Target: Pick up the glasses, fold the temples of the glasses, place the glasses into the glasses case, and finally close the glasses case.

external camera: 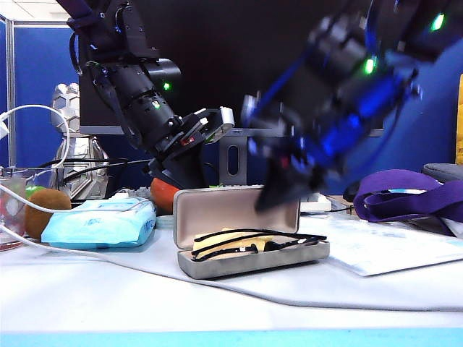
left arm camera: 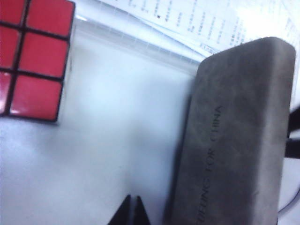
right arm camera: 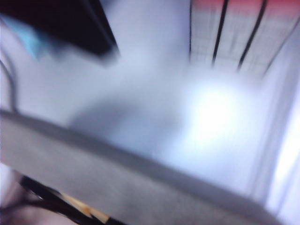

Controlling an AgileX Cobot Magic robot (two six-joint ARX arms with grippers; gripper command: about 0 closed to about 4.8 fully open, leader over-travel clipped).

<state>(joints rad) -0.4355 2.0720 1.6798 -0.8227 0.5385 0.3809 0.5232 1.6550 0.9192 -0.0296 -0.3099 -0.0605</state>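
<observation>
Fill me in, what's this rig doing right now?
The glasses already lie folded in the open glasses case on the table; only the lid is left to close. The right gripper, shut and blurred, is at the lid's upper edge. The left gripper, also shut and empty, sits behind the case by its grey back. A blue wipes pack lies to the left.

Sitting mid-table: glasses case (external camera: 249, 246), lid standing up at the back. Lying inside it, the glasses (external camera: 257, 242), temples (external camera: 239, 234) stretching across the tray. Resting just left of the case, a wipes pack (external camera: 101, 223), with a kiwi (external camera: 45, 211) sitting further left. Hovering behind the lid, left gripper (left arm camera: 131, 211), jaws closed. Hanging blurred over the lid's right end, right gripper (external camera: 278, 194), also closed. Lying off right, papers (external camera: 383, 246).
</observation>
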